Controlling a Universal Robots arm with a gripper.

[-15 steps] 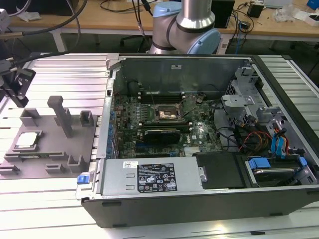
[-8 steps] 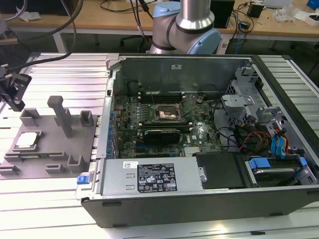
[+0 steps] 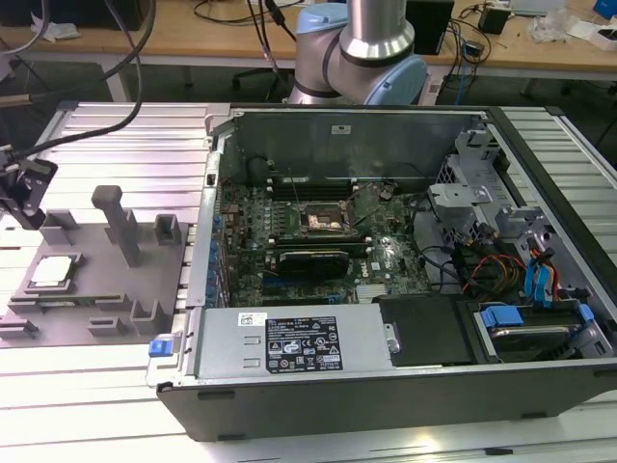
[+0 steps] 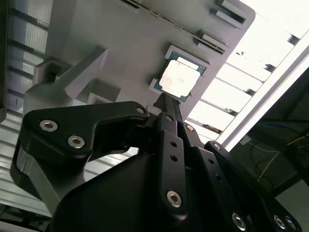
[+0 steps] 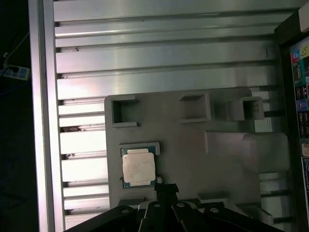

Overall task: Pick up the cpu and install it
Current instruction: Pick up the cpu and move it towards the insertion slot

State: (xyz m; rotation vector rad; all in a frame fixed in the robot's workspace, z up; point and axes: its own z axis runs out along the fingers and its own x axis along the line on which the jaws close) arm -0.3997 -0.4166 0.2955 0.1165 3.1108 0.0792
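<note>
Since the small flat square cpu (image 3: 50,272) with its pale silvery metal top lies flat in a shallow framed recess, nothing is picked yet. The recess sits on the exterior view's left part of the grey plastic fixture tray (image 3: 96,280), with a grey upright post (image 3: 118,222) near it towards the exterior view's right.

My black gripper (image 5: 166,186) is closed on nothing, tips together. In the first wrist view they point just beside one edge of the chip; contact cannot be told. In the exterior view I hang at the far left, over the far edge of the tray.

Judged step: approach for the pick. Notes on doing it well:
- centre over the chip, not off its edge
- square the jaws to two opposite sides; the recess frame leaves little room
- stay level, so that a lift would not catch a corner on the frame

Well apart to the exterior view's right, on the ribbed aluminium table (image 3: 125,145), stands the open dark computer case (image 3: 337,130). Its dark square metal-framed socket (image 3: 326,220) is on the green board.
</note>
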